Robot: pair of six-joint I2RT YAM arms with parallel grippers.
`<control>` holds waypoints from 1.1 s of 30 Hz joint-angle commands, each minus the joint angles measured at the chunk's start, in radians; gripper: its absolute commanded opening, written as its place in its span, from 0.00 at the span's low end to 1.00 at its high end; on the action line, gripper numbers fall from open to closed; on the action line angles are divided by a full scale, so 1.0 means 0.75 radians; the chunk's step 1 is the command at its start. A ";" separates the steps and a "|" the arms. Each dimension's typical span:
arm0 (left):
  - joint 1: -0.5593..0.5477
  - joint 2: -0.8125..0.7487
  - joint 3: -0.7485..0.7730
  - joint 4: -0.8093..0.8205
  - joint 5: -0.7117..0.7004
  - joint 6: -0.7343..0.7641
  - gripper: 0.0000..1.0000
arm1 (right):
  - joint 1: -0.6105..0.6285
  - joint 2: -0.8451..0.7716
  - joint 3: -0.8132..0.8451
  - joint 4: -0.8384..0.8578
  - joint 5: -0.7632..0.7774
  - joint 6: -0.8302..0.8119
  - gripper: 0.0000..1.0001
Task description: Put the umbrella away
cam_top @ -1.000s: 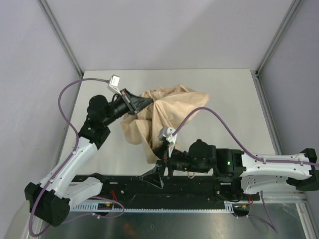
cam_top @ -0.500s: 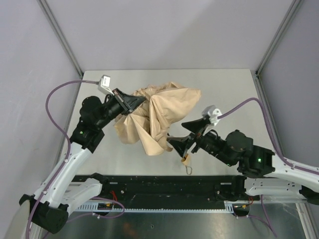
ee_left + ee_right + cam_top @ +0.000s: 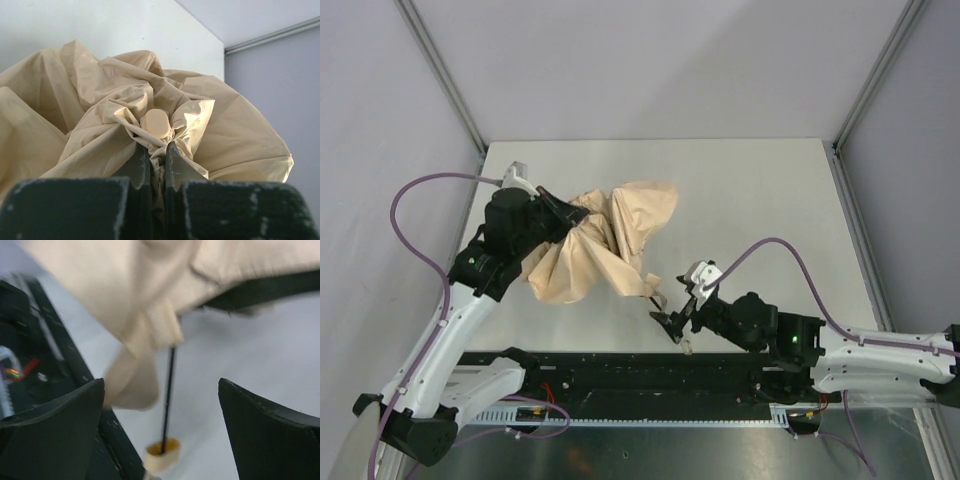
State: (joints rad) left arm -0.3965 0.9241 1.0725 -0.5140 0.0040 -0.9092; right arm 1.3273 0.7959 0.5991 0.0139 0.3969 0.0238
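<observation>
The umbrella is a crumpled beige canopy lifted over the left half of the table. A thin black shaft runs from it down to a small tan handle near the front edge. My left gripper is shut on bunched canopy fabric. In the left wrist view its fingers pinch the cloth just below the tan end cap. My right gripper is open beside the shaft. In the right wrist view the shaft and handle lie between the wide-apart fingers, untouched.
A black rail with wiring runs along the near edge, right under the handle. The white table stretches right and back. Grey walls and metal posts close in the sides. Purple cables loop off both arms.
My left arm has pulled the canopy leftward and nearer, bunching it. My right gripper has dropped right and forward to straddle the shaft near the handle, jaws wide.
</observation>
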 commanded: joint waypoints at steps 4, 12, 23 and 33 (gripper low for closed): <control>-0.005 0.039 0.067 -0.077 -0.089 -0.063 0.00 | 0.158 0.223 0.053 0.715 0.116 -0.098 0.99; 0.016 0.091 0.139 -0.142 -0.034 -0.108 0.00 | 0.277 0.389 0.059 0.659 0.433 -0.189 0.87; 0.112 0.136 0.295 -0.171 0.056 -0.078 0.00 | 0.172 0.157 -0.046 0.185 0.384 0.123 0.96; 0.124 0.134 0.319 -0.196 0.127 -0.161 0.00 | -0.140 0.467 -0.045 0.732 -0.133 -0.057 0.84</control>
State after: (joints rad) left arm -0.3134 1.0397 1.2476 -0.7006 0.0452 -0.9691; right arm 1.2694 1.0405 0.5434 0.3386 0.4557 0.0261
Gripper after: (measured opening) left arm 0.081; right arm 0.876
